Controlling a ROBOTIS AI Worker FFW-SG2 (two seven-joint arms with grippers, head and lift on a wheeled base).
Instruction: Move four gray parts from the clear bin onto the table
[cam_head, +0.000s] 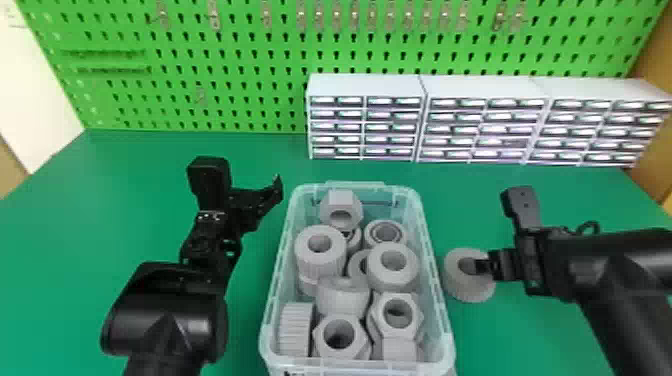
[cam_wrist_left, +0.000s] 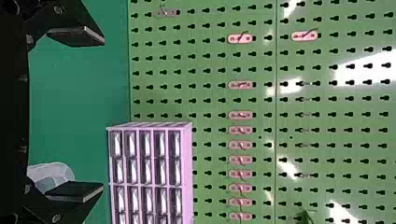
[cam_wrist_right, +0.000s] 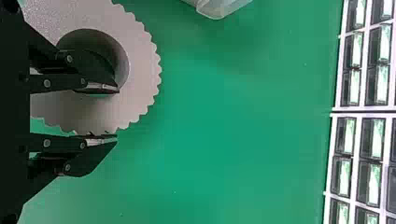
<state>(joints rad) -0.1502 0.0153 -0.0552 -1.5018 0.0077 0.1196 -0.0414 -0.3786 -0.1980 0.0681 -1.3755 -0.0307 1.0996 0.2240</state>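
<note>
Lower right, the right gripper (cam_head: 482, 267) is clamped on a gray part (cam_head: 464, 291) — left of the clear bin (cam_head: 436, 280), the left gripper's (cam_head: 244, 172) fingers stand apart.

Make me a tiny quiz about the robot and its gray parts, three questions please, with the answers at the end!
1. True or false: the left gripper is open.
2. Which one is at the gray ribbed ring beside the clear bin?
a) the left gripper
b) the right gripper
3. Fill in the colour: the pegboard behind the table is ____.

Key: 1. true; 2. b; 3. green
</note>
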